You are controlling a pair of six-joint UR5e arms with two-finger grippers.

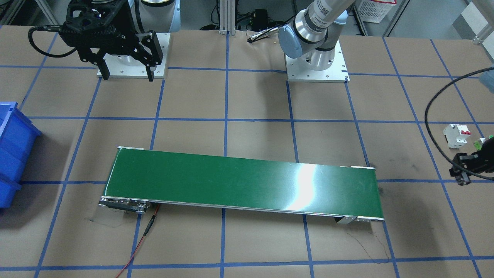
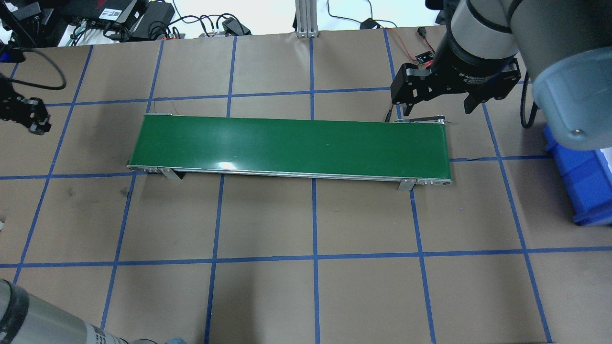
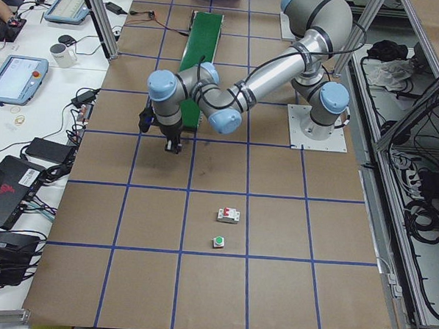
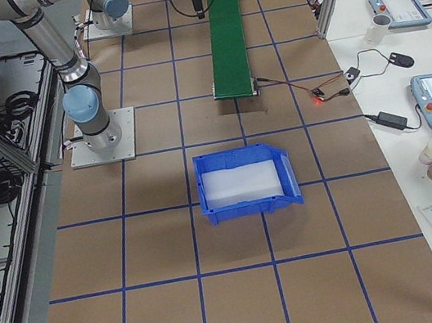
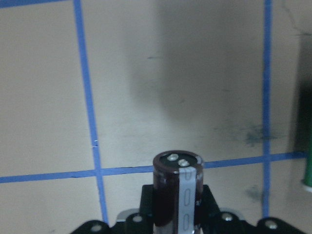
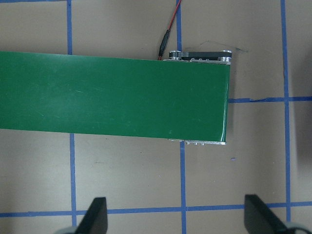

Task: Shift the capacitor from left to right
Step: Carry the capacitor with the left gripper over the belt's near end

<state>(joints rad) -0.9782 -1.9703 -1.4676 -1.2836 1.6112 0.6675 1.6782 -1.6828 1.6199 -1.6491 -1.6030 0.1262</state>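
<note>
Brown-paper table (image 2: 267, 215), blue grid. Left gripper (image 3: 172, 146) clamped on capacitor (image 5: 176, 190), above table near conveyor (image 2: 287, 143) left end. Carry step; next likely: lower onto conveyor, release. Right gripper (image 1: 127, 75) spread wide.

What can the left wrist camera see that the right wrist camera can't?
Only the left wrist camera shows the capacitor, pinched in the left gripper. Only the right wrist camera shows the green conveyor belt with its broad top and end, a red wire, and the open right gripper. Both show the brown table with blue tape lines.
</note>
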